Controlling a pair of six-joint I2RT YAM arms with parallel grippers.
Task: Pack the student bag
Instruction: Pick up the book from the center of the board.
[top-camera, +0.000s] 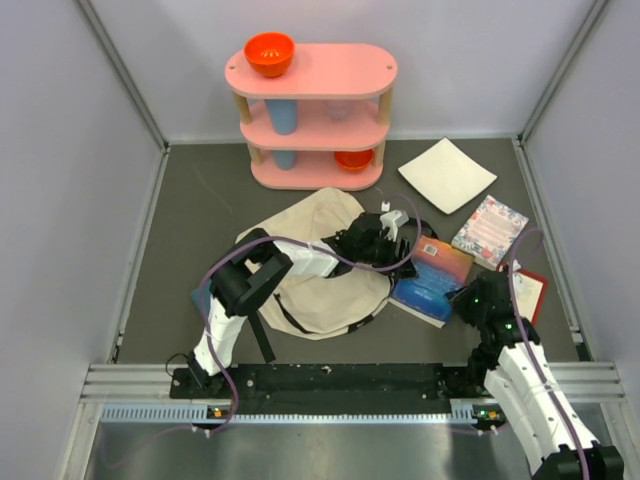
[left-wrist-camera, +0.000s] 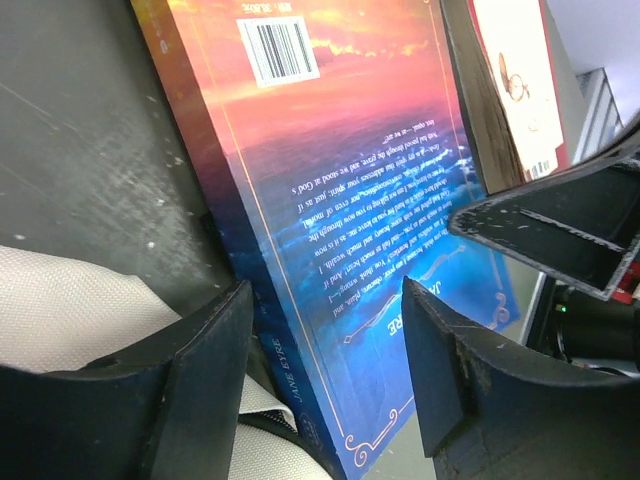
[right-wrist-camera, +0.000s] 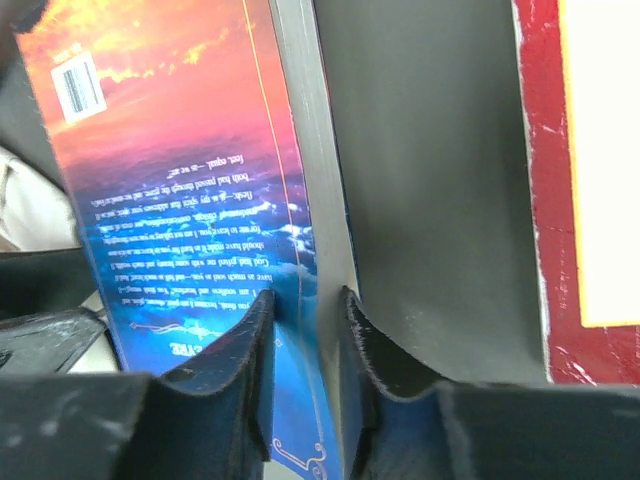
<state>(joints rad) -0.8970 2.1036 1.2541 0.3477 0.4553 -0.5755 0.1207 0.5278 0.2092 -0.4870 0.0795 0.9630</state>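
Grey tabletop (top-camera: 200, 220), pale walls: the student bag (top-camera: 335, 300) slumps at its middle. Just beside its right edge lies the Jane Eyre paperback (top-camera: 432, 282). The left pincer (left-wrist-camera: 325, 370) stands apart astride the spine corner. The right pincer (right-wrist-camera: 305, 360) hugs the fore-edge (biting or not, I cannot tell). Best to seat both grips squarely, then lift level.

Large cream soft fabric backpack (top-camera: 335, 300), slumped flat and rumpled mid-table, dark zipper and black straps trailing at its near edge, woven cream corner (left-wrist-camera: 70, 300) lying beside a book
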